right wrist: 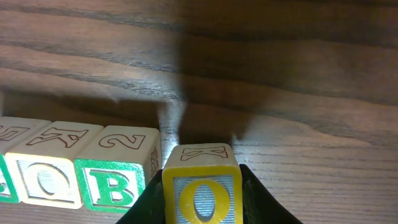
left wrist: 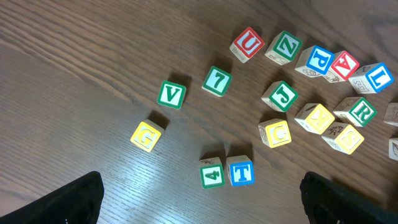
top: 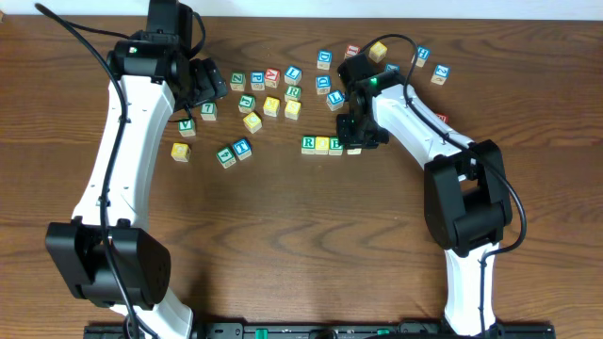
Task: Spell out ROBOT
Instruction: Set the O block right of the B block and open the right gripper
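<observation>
A short row of letter cubes lies mid-table: a green R point(top: 309, 144), a yellow O point(top: 323, 144) and a green B point(top: 336, 144). In the right wrist view the B point(right wrist: 112, 180) sits just left of a second yellow O cube point(right wrist: 202, 186). My right gripper point(right wrist: 202, 210) is shut on that O cube, which is low at the row's right end. The blue T cube point(left wrist: 240, 171) lies beside a green 4 cube point(left wrist: 212, 173), also seen as T point(top: 242, 148) from overhead. My left gripper point(left wrist: 202, 202) hangs open above them, holding nothing.
Other lettered cubes lie scattered behind the row, among them U point(left wrist: 247, 44), Z point(left wrist: 285, 47), P point(left wrist: 319, 60), J point(left wrist: 281, 96), V point(left wrist: 171, 94), 7 point(left wrist: 217, 81) and G point(left wrist: 146, 135). More cubes point(top: 422, 55) sit at the back right.
</observation>
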